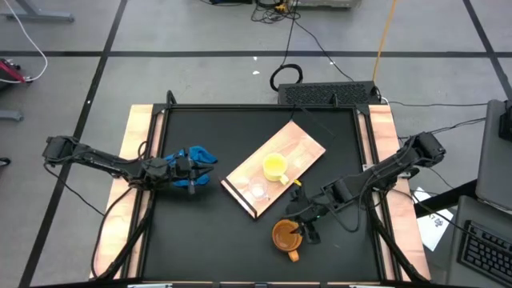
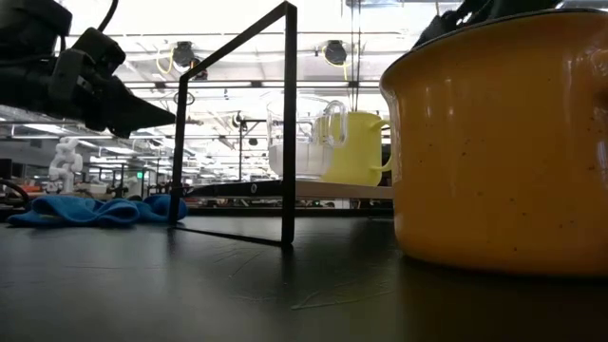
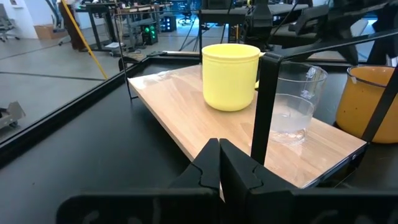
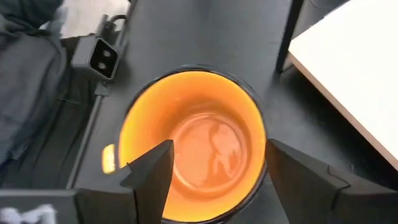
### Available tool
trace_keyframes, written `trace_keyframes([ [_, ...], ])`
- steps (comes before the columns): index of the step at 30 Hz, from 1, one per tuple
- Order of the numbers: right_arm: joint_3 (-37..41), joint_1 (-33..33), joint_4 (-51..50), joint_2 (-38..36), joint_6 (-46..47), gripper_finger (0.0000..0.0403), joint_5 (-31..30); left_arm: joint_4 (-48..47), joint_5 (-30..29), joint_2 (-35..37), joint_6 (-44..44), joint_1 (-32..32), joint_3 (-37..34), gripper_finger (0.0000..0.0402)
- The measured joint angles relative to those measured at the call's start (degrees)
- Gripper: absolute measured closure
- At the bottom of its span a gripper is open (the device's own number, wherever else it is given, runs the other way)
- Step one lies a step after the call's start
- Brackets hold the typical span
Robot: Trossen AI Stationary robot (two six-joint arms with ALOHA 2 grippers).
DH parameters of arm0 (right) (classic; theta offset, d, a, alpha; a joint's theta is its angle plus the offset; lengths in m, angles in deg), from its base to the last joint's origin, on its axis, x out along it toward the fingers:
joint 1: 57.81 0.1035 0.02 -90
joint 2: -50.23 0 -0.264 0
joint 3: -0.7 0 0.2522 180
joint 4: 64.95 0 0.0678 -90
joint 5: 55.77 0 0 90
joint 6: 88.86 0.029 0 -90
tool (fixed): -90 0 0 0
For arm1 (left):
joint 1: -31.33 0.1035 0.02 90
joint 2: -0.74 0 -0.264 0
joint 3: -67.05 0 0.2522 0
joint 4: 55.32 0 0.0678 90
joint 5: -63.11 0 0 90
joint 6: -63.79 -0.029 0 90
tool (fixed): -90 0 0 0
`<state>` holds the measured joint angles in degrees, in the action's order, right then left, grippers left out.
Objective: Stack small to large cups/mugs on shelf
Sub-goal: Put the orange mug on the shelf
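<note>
The light-wood shelf (image 1: 300, 148) lies slantwise on the middle of the black table. The yellow cup (image 1: 274, 166) and the clear glass cup (image 1: 258, 190) stand upright on it, side by side; both show in the left wrist view, the yellow cup (image 3: 230, 74) and the glass cup (image 3: 295, 102). The orange-brown cup (image 1: 286, 236) stands upright on the tabletop near the front edge, beside the shelf. My right gripper (image 4: 217, 168) is open just above the cup's mouth (image 4: 193, 143). My left gripper (image 3: 219, 165) is shut and empty above the table at the left, by the blue cloth (image 1: 202, 155).
A thin black metal frame (image 2: 288, 123) stands on the table near the shelf; one of its posts (image 3: 267, 106) is in front of the glass cup. The blue cloth (image 2: 95, 209) lies on the table below my left gripper. Wooden side rails (image 1: 140, 144) border the table.
</note>
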<state>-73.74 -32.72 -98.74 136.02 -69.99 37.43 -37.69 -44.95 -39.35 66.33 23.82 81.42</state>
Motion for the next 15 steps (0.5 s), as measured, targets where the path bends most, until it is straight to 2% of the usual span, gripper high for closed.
trace_keyframes([
  [7,0.0,-1.5,-2.2,0.4,0.2,0.0156,0.0,0.2,0.0,0.0,0.7,0.0,0.0,0.0382],
  [15,0.0,-1.8,-2.4,0.4,0.0,0.0156,-0.1,0.2,0.0,0.0,0.4,0.0,0.0,0.0398],
])
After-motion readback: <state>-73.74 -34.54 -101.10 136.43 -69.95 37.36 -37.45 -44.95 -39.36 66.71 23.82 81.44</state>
